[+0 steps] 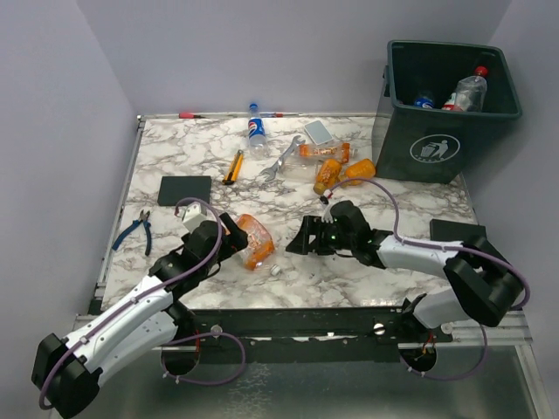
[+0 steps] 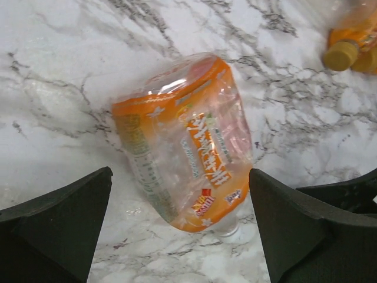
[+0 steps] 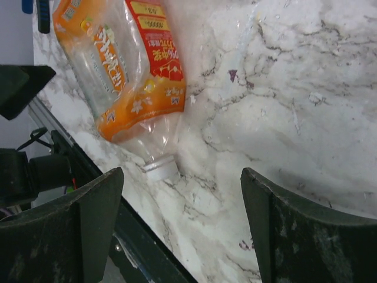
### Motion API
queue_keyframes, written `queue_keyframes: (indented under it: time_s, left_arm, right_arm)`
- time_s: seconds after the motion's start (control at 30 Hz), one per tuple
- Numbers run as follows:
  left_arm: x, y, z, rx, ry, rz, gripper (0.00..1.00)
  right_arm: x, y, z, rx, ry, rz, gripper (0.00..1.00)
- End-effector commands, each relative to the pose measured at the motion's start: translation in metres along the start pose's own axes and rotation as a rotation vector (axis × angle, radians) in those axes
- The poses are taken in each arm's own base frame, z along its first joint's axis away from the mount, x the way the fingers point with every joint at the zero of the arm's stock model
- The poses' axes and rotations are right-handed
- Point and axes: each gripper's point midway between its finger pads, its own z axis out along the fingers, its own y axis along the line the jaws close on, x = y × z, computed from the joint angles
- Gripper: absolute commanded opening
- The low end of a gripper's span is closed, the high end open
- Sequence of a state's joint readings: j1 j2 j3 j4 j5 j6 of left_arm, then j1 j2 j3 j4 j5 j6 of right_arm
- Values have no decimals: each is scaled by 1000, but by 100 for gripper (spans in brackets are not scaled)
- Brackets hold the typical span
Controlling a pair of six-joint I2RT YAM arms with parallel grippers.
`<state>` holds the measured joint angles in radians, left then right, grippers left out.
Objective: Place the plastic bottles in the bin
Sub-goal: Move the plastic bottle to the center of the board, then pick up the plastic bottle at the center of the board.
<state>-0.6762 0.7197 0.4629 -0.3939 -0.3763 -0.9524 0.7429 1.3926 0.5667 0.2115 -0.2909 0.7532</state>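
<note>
Left wrist: crushed orange-label bottle (image 2: pixel 182 141), East Asian script, between wide-spread left gripper (image 2: pixel 179 172).

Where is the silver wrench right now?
In the top view, the silver wrench lies on the far middle of the table, just right of the blue-labelled bottle and left of the orange bottles.

You get the whole table (image 1: pixel 201 161) from above-behind; both wrist views look down close, sharing the orange-labelled bottle (image 2: pixel 182 141).
</note>
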Motion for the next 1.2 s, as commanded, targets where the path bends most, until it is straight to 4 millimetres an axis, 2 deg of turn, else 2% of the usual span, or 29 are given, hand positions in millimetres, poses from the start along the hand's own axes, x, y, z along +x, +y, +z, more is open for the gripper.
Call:
queue_keyframes:
  time_s: [0.0,0.13,0.3,0.43,0.57,0.7,0.93,1.07,1.17]
  left_arm:
    - [18,46,5,-166,13,-18,99]
    - [23,52,11,-159,-8,-36,95]
    - [35,60,24,-172,13,-63,85]
    - [44,64,34,-165,34,-94,75]
    - [47,66,37,-137,42,-152,61]
    - [54,75,37,-128,53,-181,49]
    - [66,85,39,-138,78,-194,44]
    - [67,83,41,-132,88,-186,44]
    - [66,76,40,-105,97,-191,44]
  right_arm:
    - [-28,12,20,-25,-80,-5,84]
    - [-41,25,43,-67,-67,-23,84]
    - [-46,31,64,-100,-30,-31,84]
    - [-44,31,79,-110,19,-56,85]
    - [-33,23,96,-107,97,-50,85]
    - [-26,25,101,-149,121,-33,84]
    - [-19,42,103,-254,165,-23,84]
    - [-9,56,112,-303,224,-23,77]
    - [-5,63,115,-323,235,1,61]
